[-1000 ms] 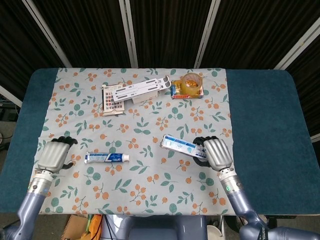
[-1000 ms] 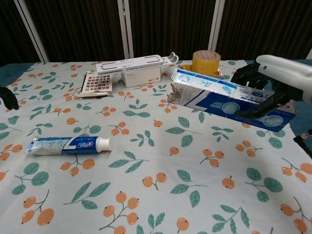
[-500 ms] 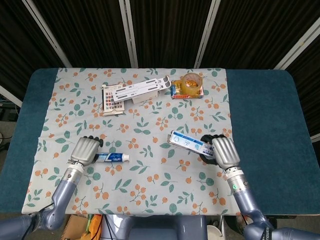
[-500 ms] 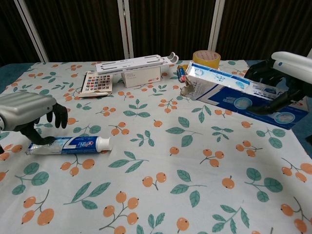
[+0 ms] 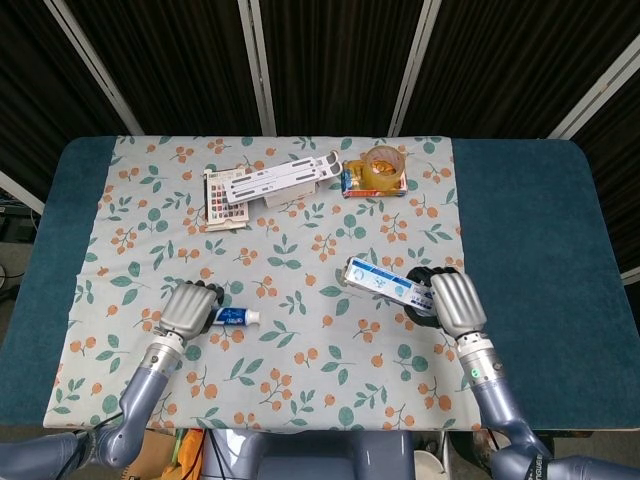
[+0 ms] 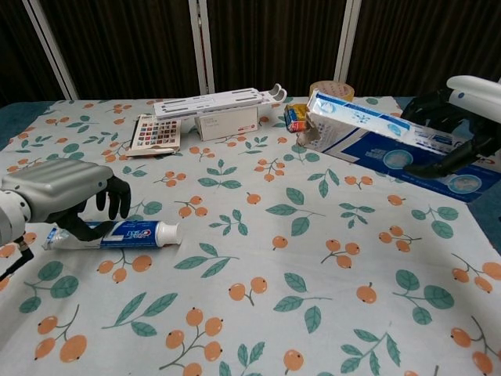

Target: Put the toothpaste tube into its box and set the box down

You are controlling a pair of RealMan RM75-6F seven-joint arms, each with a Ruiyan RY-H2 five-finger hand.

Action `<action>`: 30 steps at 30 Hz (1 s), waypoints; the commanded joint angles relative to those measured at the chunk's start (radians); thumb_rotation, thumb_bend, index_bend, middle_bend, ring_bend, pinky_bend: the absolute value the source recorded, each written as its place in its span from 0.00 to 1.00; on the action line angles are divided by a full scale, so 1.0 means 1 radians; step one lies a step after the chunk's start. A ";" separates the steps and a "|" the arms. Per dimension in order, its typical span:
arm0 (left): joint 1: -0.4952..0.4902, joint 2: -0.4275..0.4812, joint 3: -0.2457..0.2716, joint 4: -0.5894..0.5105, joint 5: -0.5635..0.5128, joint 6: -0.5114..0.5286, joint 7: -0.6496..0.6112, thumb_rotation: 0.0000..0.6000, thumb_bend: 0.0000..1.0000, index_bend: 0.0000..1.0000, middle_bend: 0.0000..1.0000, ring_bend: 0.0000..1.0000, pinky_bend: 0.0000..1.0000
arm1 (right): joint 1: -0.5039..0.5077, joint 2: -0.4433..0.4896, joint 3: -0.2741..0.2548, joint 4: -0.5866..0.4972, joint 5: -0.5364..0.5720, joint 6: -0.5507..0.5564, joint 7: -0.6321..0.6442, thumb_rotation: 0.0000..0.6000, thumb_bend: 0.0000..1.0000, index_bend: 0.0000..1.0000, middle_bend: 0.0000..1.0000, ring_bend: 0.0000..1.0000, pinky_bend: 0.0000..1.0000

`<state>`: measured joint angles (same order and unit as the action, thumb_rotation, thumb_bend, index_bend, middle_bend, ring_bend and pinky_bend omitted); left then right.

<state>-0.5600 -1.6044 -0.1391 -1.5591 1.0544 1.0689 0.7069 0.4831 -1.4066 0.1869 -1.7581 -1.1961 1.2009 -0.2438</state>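
Floral tablecloth (image 5: 300, 250), left hand (image 5: 190, 309) covering toothpaste tube (image 6: 133, 232), tail hidden

Open cloth between toothpaste tube (image 6: 117, 233) cap and box (image 6: 387, 141) mouth, nothing lying in that lane. Near counter (image 5: 520, 220) edge in front of tube also free. Obstacles sit beyond tube at far edge: white folding stand (image 6: 219, 102), colour card (image 6: 156, 131), tape roll (image 5: 385, 165). Blue counter right of box is bare.
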 commanded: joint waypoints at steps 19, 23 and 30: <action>0.004 0.039 0.027 -0.042 -0.039 0.043 0.026 1.00 0.10 0.40 0.42 0.38 0.44 | -0.001 -0.019 -0.003 -0.027 -0.002 0.019 -0.032 1.00 0.35 0.47 0.50 0.45 0.39; -0.005 0.019 0.026 -0.005 -0.049 0.036 0.023 1.00 0.10 0.40 0.42 0.38 0.44 | -0.004 -0.018 -0.005 -0.025 0.002 0.019 -0.032 1.00 0.35 0.47 0.50 0.45 0.39; -0.013 -0.008 0.032 0.045 -0.077 0.019 0.018 1.00 0.16 0.42 0.45 0.40 0.47 | -0.008 -0.017 -0.006 -0.019 0.006 0.018 -0.025 1.00 0.35 0.47 0.50 0.45 0.39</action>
<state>-0.5718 -1.6072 -0.1090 -1.5198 0.9828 1.0918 0.7262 0.4747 -1.4233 0.1807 -1.7773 -1.1902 1.2194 -0.2694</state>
